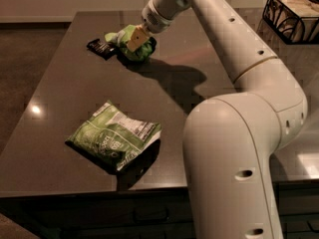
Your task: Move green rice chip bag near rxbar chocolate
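The green rice chip bag (124, 45) is a small, lumpy, lime-green bag at the far side of the dark table (65, 108). My gripper (135, 40) is on it, fingers opening around the bag. The rxbar chocolate (101, 48) is a thin black wrapper lying flat just left of the bag, almost touching it. My white arm reaches in from the right and crosses above the table.
A larger flat green bag with a white nutrition label (114, 136) lies near the table's front edge. A black wire basket (293, 15) stands at the back right. My arm's wide white base (234, 168) fills the lower right.
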Tool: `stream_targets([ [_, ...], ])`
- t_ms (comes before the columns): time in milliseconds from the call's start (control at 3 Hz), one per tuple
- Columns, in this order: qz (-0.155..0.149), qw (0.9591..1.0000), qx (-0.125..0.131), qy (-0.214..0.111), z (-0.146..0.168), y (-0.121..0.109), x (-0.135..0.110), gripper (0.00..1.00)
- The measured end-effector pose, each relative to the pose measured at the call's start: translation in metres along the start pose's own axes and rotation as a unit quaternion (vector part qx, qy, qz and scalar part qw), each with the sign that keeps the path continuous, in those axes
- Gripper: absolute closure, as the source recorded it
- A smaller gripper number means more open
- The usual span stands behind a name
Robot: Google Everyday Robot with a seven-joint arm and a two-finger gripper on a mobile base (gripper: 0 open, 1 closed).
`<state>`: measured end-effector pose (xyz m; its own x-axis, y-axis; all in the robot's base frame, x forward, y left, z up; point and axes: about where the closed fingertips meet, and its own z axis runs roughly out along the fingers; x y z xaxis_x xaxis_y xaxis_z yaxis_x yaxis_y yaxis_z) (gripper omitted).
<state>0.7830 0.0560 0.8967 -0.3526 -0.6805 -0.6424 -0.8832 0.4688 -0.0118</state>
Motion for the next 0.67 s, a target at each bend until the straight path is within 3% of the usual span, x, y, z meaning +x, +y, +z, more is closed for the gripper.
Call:
stream_targets([
  [667, -0.001, 1.0, -0.005, 0.002, 0.0083, 0.0019, 0.0004, 0.14],
])
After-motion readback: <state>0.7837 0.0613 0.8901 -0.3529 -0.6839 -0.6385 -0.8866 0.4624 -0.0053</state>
